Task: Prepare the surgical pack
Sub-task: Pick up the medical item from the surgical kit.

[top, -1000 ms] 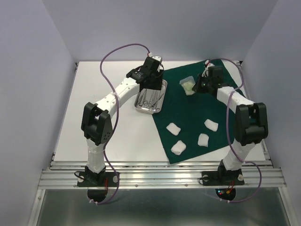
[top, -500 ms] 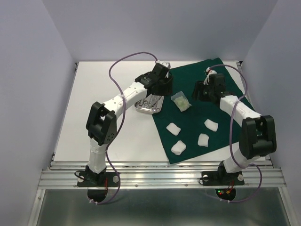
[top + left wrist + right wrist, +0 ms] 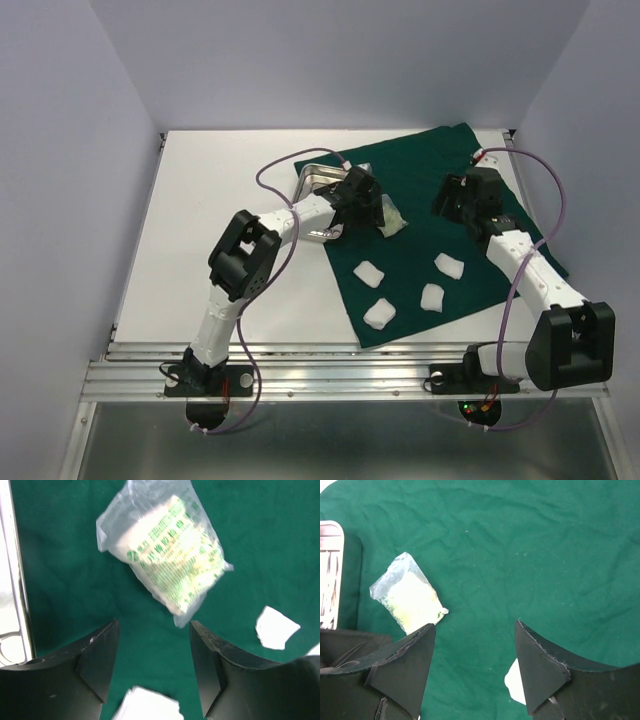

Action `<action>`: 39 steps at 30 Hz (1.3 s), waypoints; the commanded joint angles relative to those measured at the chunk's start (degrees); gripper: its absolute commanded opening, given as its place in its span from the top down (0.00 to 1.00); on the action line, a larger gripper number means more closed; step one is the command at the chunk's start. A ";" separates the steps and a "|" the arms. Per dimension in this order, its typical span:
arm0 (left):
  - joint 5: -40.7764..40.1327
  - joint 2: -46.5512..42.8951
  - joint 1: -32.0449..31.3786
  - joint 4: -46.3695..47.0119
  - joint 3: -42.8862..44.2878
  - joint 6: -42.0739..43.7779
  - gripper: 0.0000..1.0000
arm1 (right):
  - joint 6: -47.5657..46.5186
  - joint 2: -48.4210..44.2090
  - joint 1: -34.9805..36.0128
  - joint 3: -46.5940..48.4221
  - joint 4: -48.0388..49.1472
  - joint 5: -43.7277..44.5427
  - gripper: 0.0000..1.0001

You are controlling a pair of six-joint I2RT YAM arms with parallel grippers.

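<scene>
1. Large dark green cloth drape (image 3: pixel 420 165) is lying spread over the right part of the white tabletop (image 3: pixel 200 230).
2. Small rectangular shiny steel tray (image 3: pixel 310 178) is sitting at the drape's left edge, with the left arm covering part of it. Contents too hidden to tell.
3. Pale plastic packet with green print (image 3: pixel 170 560) is lying flat on the drape near the tray, with no finger touching it.
4. Left gripper (image 3: pixel 154 630) is hovering over the drape right by the packet, jaws spread wide and gripping nothing. The packet is sitting just beyond the fingertips.
5. Right gripper (image 3: pixel 475 630) is hanging over the drape's right half, well apart from the packet, jaws also wide and empty.
6. Four white gauze pads (image 3: pixel 369 272) are lying loose on the drape's near part, apart from each other, closer to the arm bases than the packet.
</scene>
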 commanded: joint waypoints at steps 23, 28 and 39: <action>0.87 9.65 -0.46 3.72 11.22 -2.61 0.80 | -1.03 -1.29 -0.39 0.67 -2.76 1.99 0.30; 0.43 5.62 -0.46 3.28 10.70 -1.64 1.00 | -0.95 -1.99 -0.39 0.58 -2.76 2.17 0.30; -2.20 -9.59 5.33 8.64 -2.04 -6.11 1.00 | -1.21 -1.29 -0.39 2.16 -3.02 1.37 0.30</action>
